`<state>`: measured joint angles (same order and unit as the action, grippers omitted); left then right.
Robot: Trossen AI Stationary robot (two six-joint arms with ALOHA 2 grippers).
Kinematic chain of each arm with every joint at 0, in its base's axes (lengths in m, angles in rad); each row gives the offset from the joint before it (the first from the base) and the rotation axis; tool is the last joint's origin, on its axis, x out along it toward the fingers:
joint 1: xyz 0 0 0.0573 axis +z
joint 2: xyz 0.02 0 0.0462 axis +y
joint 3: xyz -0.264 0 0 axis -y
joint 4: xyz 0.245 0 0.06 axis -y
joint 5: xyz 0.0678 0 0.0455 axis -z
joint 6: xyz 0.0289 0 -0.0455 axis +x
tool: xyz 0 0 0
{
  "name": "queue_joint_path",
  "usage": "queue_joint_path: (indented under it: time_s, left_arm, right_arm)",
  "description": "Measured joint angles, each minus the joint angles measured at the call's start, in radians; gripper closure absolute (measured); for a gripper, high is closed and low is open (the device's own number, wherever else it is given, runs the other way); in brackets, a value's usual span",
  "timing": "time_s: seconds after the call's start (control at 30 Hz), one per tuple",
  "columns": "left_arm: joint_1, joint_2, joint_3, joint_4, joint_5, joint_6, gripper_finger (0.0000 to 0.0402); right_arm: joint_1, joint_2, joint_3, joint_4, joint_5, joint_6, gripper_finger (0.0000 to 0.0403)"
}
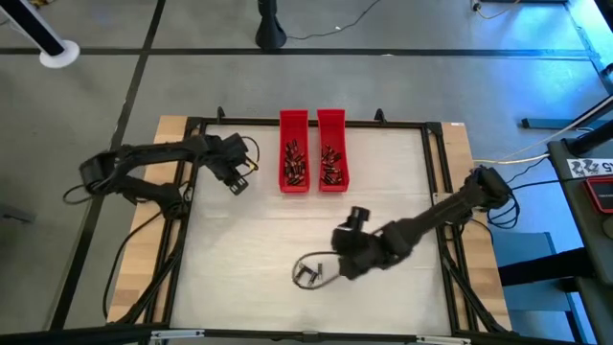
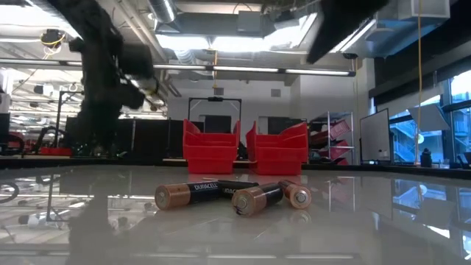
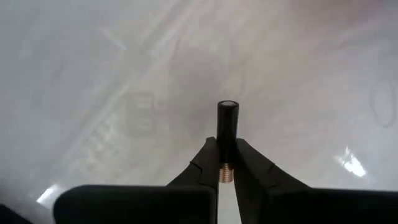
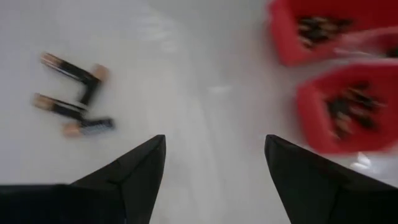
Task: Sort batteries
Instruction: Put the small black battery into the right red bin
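My left gripper (image 1: 237, 181) is near the left red tray (image 1: 293, 144), shut on one dark battery (image 3: 227, 124), above the table. My right gripper (image 1: 337, 253) is open and empty (image 4: 214, 155), raised above the table just right of four loose batteries (image 1: 308, 273). These batteries lie on their sides, close together, and also show in the low view (image 2: 221, 196) and the right wrist view (image 4: 71, 93). Two red trays stand side by side at the far middle, the right one (image 1: 331, 144) beside the left, each holding several batteries (image 1: 294, 165). My left gripper pinches the battery at its coppery end (image 3: 227, 173) between its two fingers. The battery lies along the fingers, and its dark body and light end (image 3: 227, 104) stick out past the fingertips. It is lifted clear of the table.
A black frame (image 1: 306, 123) runs around the white table top. The trays (image 2: 212, 151) stand against its far side. Apart from the loose batteries, bare table (image 1: 249, 240) lies between the two arms and the near edge.
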<state>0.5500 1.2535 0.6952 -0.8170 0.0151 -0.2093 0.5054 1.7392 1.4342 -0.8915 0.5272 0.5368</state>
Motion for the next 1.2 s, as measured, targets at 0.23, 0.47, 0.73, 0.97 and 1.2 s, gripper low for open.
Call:
queue_joint_path:
  time_s: [0.23,0.47,0.73,0.97,1.2]
  left_arm:
    - [-0.122,-0.228,0.012,0.113,0.013,-0.124,0.0389]
    - [-0.238,-0.245,0.013,0.502,0.051,-0.232,0.0389]
    - [-0.258,0.014,0.041,0.837,0.154,-0.246,0.0389]
    - [-0.253,0.269,0.306,0.836,0.192,-0.137,0.0389]
    - [-0.213,0.475,0.599,0.647,0.193,-0.034,0.0389]
  right_arm:
    - [0.1,-0.016,0.0,-0.221,0.261,0.186,0.0127]
    - [0.101,-0.016,0.0,-0.234,0.277,0.207,0.0127]
    - [0.071,-0.016,-0.096,-0.212,0.295,0.246,0.0127]
    - [-0.025,-0.046,-0.252,0.032,0.127,0.134,0.0127]
    - [-0.07,-0.119,-0.41,0.393,-0.006,-0.111,0.0127]
